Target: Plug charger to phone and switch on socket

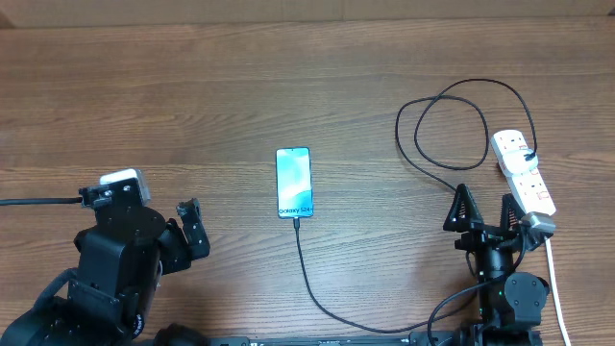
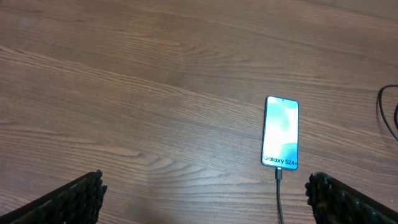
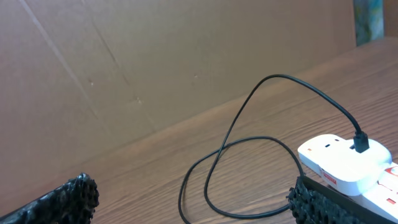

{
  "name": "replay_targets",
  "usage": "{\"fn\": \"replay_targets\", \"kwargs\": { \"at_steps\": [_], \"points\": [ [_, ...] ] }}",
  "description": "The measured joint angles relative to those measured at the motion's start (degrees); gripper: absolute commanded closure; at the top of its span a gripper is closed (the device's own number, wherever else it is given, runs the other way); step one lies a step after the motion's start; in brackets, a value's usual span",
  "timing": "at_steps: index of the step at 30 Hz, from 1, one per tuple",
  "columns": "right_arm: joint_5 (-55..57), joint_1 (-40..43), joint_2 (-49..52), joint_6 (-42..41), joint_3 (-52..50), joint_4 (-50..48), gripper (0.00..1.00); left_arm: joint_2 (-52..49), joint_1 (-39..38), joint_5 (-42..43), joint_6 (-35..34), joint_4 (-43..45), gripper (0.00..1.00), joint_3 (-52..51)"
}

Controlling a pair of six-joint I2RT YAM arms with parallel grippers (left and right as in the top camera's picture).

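Phone [image 1: 294, 181]: flat on the wooden table [image 1: 192, 96]; screen up, lit blue-teal; "Galaxy S24" text at the end nearer the robot.
Charger [image 1: 312, 284]: plug tip seated in the phone's near end; the cable runs from there toward the robot, curves off to the phone's right, loops on the table and ends in a black plug standing in a white adapter on the strip's far end.
Socket [image 1: 525, 173]: white strip lying flat, well to the right of the phone; switch positions too small to tell.
Left gripper [image 1: 192, 229]: left of the phone, nearer the robot, apart from it; jaws spread, nothing between them.
Right gripper [image 1: 485, 213]: well right of the phone, just beside the strip's near end; jaws spread wide, holding nothing.
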State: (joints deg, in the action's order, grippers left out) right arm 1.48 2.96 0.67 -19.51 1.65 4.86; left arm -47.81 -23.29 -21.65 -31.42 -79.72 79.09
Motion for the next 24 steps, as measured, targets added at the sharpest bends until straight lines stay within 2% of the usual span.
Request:
{"fn": "replay_targets", "kwargs": {
  "at_steps": [24],
  "points": [
    [0.0, 0.0, 0.0, 0.0, -0.6, -0.1, 0.00, 0.0, 0.0, 0.0, 0.0, 0.0, 0.01, 0.0]
  ]
}}
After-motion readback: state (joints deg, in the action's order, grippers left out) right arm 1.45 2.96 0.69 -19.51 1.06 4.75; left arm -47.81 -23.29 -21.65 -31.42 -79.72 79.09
